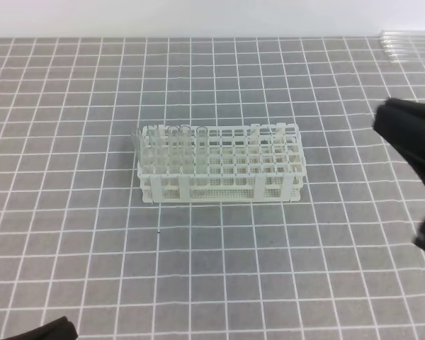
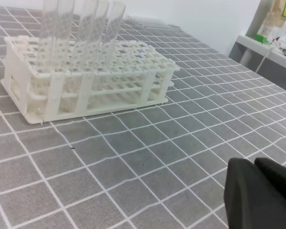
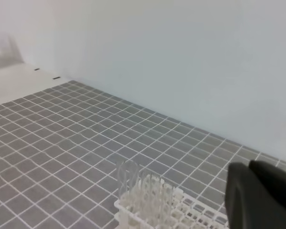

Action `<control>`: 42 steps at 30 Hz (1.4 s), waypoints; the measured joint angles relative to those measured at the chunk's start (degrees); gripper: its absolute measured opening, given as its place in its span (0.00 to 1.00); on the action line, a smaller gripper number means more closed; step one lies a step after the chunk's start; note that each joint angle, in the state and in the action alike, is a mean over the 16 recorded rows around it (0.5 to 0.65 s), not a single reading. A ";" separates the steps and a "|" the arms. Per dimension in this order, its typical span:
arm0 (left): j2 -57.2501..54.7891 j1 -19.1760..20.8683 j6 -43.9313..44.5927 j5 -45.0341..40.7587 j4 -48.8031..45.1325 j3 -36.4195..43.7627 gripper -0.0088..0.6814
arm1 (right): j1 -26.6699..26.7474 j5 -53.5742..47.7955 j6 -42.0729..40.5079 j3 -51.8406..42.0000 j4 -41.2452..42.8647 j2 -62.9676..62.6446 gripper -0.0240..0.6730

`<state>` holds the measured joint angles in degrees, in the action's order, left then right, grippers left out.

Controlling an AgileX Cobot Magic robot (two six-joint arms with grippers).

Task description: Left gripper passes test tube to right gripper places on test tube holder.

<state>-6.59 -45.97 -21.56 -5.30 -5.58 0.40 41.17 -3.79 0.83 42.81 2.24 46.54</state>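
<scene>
On the gridded surface the test tube holder carries several tubes at its left end. Right gripper and left gripper hang clear, jaws together, empty. Spare test tube stock lies far right; fetching one seems next.

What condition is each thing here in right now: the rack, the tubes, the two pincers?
test tube holder: upright on the gridded mat, partly filled.
tubes in the holder: standing upright, clustered at one end.
spare tubes: lying at the mat's far right corner.
left pincer: shut, holding nothing visible.
right pincer: shut, nothing visible in it.
</scene>
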 joint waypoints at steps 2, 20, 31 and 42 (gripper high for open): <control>-0.03 0.00 -0.01 0.05 -0.01 0.05 0.01 | -0.04 -1.80 0.02 -1.08 0.21 -2.39 0.02; -0.04 0.00 0.01 -0.11 0.01 -0.10 0.01 | -24.77 -5.23 0.25 -24.33 -4.61 -24.17 0.02; -0.02 -0.01 0.01 -0.14 0.00 -0.14 0.01 | -35.06 -3.62 0.25 -40.44 -6.12 -43.99 0.02; -0.04 0.00 0.01 -0.22 -0.06 -0.14 0.01 | -35.62 -6.95 -0.99 -42.99 -6.96 -47.27 0.02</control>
<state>-6.63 -45.98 -21.55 -5.52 -5.64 0.26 5.56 -10.74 -0.16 -0.19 -4.72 -0.73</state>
